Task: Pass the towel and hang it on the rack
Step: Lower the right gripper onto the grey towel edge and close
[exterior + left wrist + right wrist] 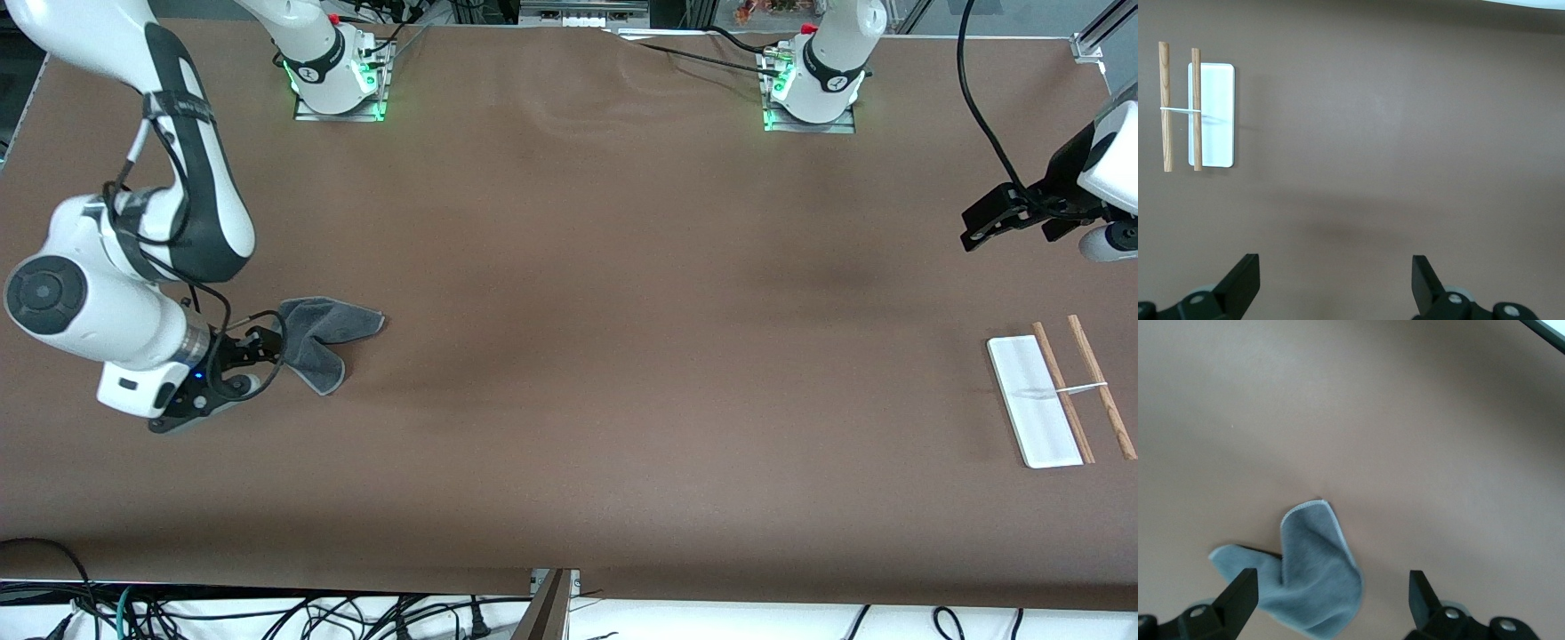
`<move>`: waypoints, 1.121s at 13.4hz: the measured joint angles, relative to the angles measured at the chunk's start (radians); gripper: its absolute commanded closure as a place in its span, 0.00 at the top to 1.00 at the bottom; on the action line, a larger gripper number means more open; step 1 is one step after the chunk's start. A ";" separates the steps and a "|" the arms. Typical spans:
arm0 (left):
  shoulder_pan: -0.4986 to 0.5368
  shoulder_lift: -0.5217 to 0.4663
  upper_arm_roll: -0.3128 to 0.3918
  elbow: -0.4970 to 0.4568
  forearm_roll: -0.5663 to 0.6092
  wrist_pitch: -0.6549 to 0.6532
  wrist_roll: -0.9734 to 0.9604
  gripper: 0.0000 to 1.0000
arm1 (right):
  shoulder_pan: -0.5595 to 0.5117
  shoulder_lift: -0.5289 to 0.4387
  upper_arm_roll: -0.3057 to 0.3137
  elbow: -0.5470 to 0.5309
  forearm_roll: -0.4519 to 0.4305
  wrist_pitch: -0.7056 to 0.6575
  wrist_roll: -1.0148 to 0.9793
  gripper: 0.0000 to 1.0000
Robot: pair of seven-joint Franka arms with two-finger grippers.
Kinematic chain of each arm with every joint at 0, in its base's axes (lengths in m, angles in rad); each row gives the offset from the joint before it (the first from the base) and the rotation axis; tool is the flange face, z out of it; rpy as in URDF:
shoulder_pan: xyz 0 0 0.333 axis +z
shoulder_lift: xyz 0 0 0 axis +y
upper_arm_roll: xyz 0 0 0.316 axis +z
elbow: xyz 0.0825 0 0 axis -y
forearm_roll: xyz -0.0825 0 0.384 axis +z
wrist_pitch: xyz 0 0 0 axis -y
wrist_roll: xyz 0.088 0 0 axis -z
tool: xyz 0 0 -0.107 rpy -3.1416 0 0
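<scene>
Grey towel (326, 338), lower left of the front view, is lying limp and light; you are hovering the empty, wide-open right gripper (244, 360) there, so pinch a bunched fold; left gripper (1000, 218) is waiting open, holding nothing.

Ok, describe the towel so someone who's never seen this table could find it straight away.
Start at the right arm's end of the brown table. There the right tool hangs open just above a small crumpled cloth: that is the towel. It is dark grey and soft with a paler stitched edge, unlike the hard white-based rack with wooden rods at the left arm's end.
</scene>
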 measured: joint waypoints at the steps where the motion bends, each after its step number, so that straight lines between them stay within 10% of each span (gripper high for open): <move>1: 0.000 0.000 0.000 0.000 0.000 0.000 0.000 1.00 | 0.000 0.021 0.000 -0.001 0.000 0.016 -0.076 1.00; 15: 0.000 0.002 0.000 0.002 0.000 0.002 0.000 1.00 | -0.001 0.200 0.000 -0.066 0.002 0.304 -0.546 1.00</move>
